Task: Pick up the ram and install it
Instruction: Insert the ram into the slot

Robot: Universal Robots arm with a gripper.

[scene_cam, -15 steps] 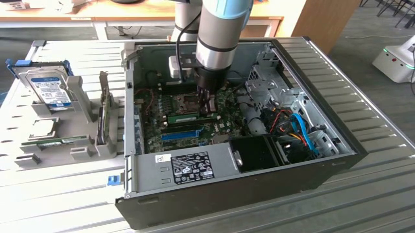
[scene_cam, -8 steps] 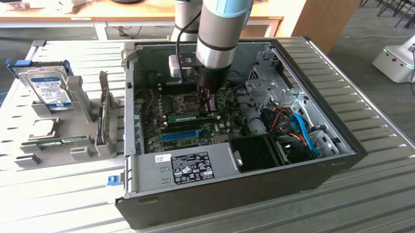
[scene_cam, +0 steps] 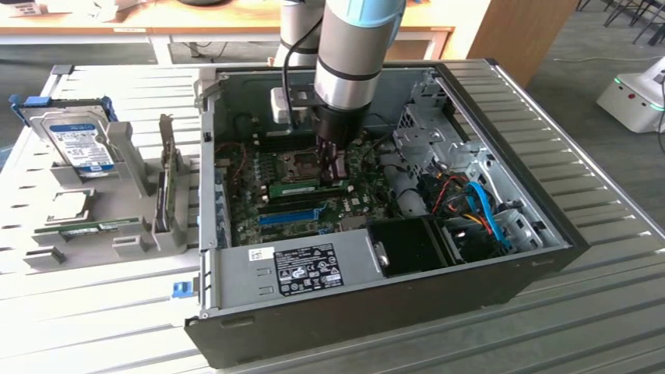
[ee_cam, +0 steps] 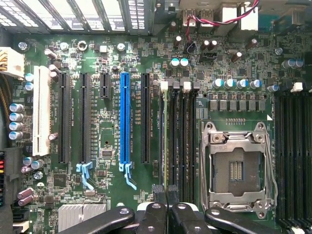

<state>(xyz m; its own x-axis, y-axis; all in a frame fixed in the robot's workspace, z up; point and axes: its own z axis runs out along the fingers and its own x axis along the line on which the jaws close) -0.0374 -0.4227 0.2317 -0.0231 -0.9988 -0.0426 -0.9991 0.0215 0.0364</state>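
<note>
while the arm is reaching down into the open computer case (scene_cam: 540, 234) sitting on the slatted surface (scene_cam: 592, 312), the pick-up half of the job is looking done and the install half is in play. the gripper (scene_cam: 330, 167) is hanging right over the motherboard (ee_cam: 109, 117), at the bank of memory slots beside the empty processor socket (ee_cam: 236, 170). the ram (ee_cam: 164, 136) is standing on edge in the slot nearest the blue slot strip (ee_cam: 125, 117), showing as a thin green line along the slot's length. the fingers (ee_cam: 160, 195) are sitting almost pressed together and appear to be pinching the ram's top edge at one end. whether the stick is sitting fully down, with the white end latch (ee_cam: 164, 86) clicked in, i am not managing to tell, so seating and letting go are looking like what is left.
</note>
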